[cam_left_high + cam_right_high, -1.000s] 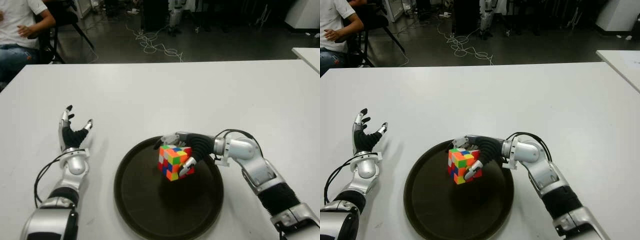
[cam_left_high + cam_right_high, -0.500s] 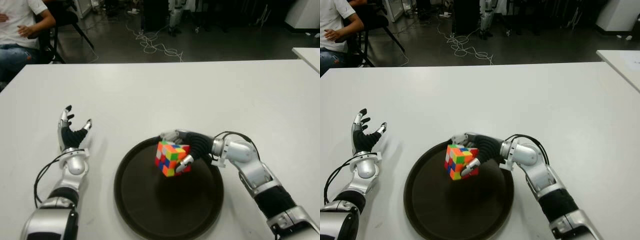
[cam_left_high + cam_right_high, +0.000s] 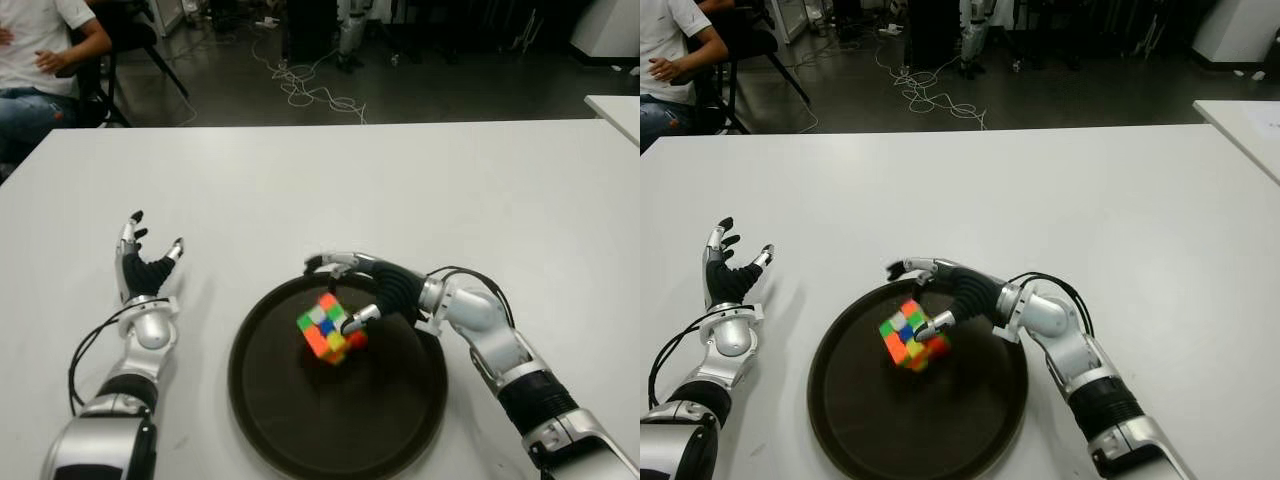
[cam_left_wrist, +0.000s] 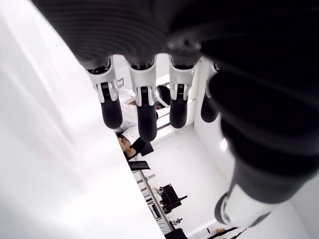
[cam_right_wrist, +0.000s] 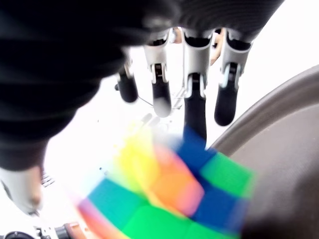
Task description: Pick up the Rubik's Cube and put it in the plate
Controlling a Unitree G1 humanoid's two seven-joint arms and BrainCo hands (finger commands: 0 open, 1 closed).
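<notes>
The right hand (image 3: 352, 290) is reaching over the far rim of the plate (image 3: 270, 400), its fingers (image 5: 192, 102) spread wide and gripping nothing. The thumb tip is showing right beside the Rubik's Cube (image 3: 329, 328); whether it is touching the cube cannot be told. The cube is tumbling, tilted, onto the plate, near its middle, blurred in the right wrist view. The left hand (image 3: 146, 270) is showing well to the left of the plate, above the table (image 3: 400, 190), fingers extended upward and holding nothing.

One round, dark plate with a raised rim is lying on the smooth white table. One cube is showing glossy tiles of orange, green, blue, white, yellow and red. Both hands are showing black ribbed palms and silver metal segments.

Beyond the table's far edge, a person (image 3: 40, 60) in a white shirt and jeans is sitting on a chair, and loose cables (image 3: 305, 90) are lying on the dark floor. A second white table (image 3: 615, 108) is showing at the right.
</notes>
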